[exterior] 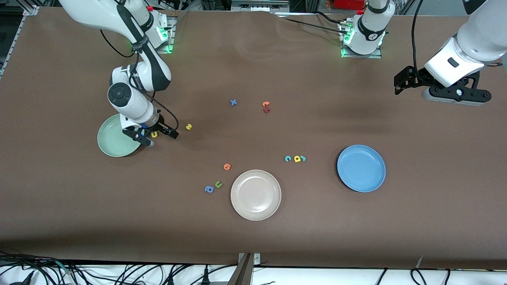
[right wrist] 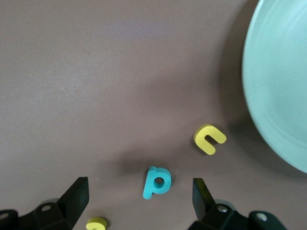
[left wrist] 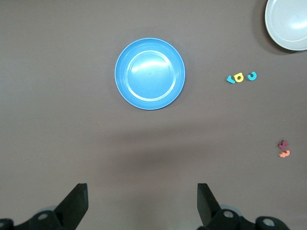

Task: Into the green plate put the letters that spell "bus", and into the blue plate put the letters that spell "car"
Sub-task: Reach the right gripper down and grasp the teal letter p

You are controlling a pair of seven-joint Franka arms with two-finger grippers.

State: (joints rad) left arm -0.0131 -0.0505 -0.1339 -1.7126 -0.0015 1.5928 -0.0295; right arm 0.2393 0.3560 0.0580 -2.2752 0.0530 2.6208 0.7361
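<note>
The green plate [exterior: 115, 140] sits at the right arm's end of the table. Just beside its rim lie the teal b [right wrist: 157, 182] and yellow u [right wrist: 209, 139]; the yellow s [exterior: 189, 126] is a bit farther off. The right gripper [exterior: 149, 138] hangs low over them, fingers spread wide. The blue plate [exterior: 361, 168] has bare table all around. The left gripper [exterior: 400, 84] waits high, spread too.

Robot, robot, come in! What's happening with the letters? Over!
Right gripper open, low over teal b, beside green plate. Left gripper open, waiting high above the table. Both plates empty; c, a, r beside blue plate. Nothing blocking.
</note>
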